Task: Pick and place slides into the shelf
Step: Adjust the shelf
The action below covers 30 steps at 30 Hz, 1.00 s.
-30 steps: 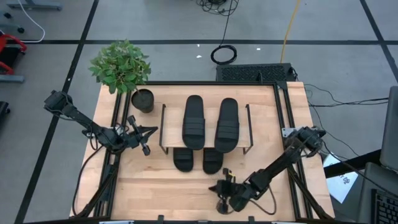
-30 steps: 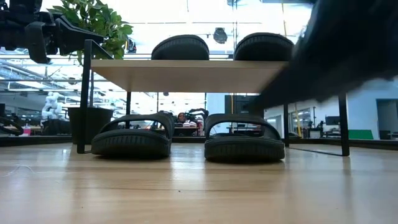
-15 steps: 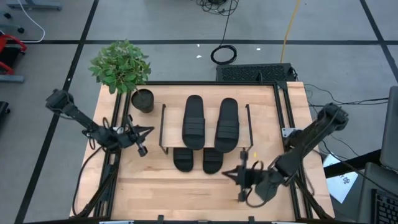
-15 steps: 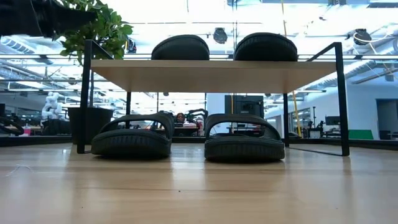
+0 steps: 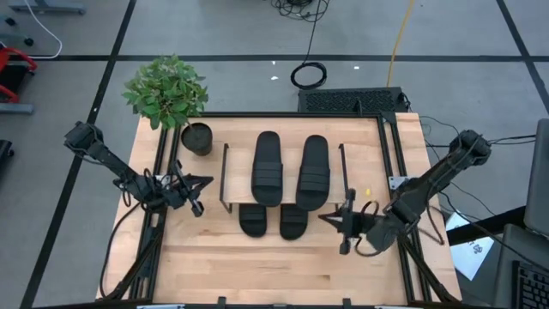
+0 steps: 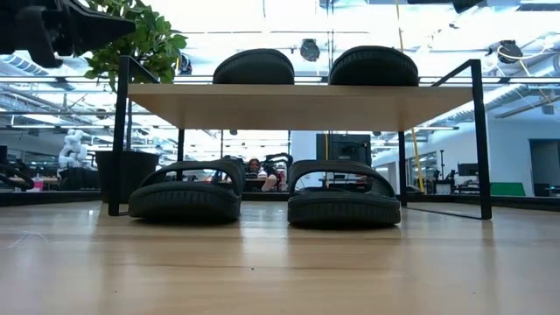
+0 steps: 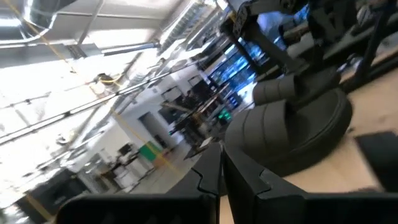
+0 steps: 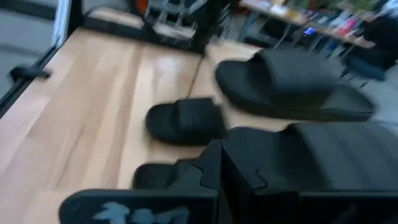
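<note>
Two black slides lie side by side, soles down, on the shelf's light top board. Two more slides stand on the table under the board, and their near ends poke out at the shelf's near side. My left gripper hovers shut to the left of the shelf. My right gripper hovers shut off the shelf's near right corner, pointing toward the slides. Neither gripper holds anything.
A potted plant in a dark pot stands at the shelf's far left corner. Black frame rails run along the table's sides. Bare wood lies between the shelf and the near edge.
My right gripper has risen from the table's near edge and moved toward the far and right sides, turning until it points left at the shelf. It no longer blocks the low view. My left arm has drawn back slightly toward the left edge. The slides have stayed put.
</note>
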{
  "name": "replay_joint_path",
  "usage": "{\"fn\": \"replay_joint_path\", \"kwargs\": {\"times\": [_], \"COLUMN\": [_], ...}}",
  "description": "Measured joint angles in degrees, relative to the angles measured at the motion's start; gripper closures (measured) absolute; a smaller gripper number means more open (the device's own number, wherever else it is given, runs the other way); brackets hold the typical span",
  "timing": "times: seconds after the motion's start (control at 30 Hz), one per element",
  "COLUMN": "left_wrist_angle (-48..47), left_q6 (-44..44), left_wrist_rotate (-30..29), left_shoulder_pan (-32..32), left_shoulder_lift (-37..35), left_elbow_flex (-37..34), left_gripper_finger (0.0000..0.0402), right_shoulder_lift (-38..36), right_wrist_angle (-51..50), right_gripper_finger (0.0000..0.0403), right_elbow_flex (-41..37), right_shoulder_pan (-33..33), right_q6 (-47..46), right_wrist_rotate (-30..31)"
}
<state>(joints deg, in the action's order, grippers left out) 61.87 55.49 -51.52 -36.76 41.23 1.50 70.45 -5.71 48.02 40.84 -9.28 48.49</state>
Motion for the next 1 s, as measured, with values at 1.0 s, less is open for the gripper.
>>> {"fn": "replay_joint_path", "kwargs": {"times": [1.0], "left_wrist_angle": [-9.9], "left_q6": [-14.7], "left_wrist_rotate": [-26.3], "left_shoulder_pan": [-1.6], "left_shoulder_lift": [-0.4], "left_elbow_flex": [3.6], "left_gripper_finger": [0.0378], "right_shoulder_lift": [-41.1], "right_wrist_angle": [-50.0], "right_gripper_finger": [0.0403], "right_elbow_flex": [-3.0], "right_shoulder_pan": [12.4], "right_q6": [-32.9], "right_wrist_rotate": [18.3]}}
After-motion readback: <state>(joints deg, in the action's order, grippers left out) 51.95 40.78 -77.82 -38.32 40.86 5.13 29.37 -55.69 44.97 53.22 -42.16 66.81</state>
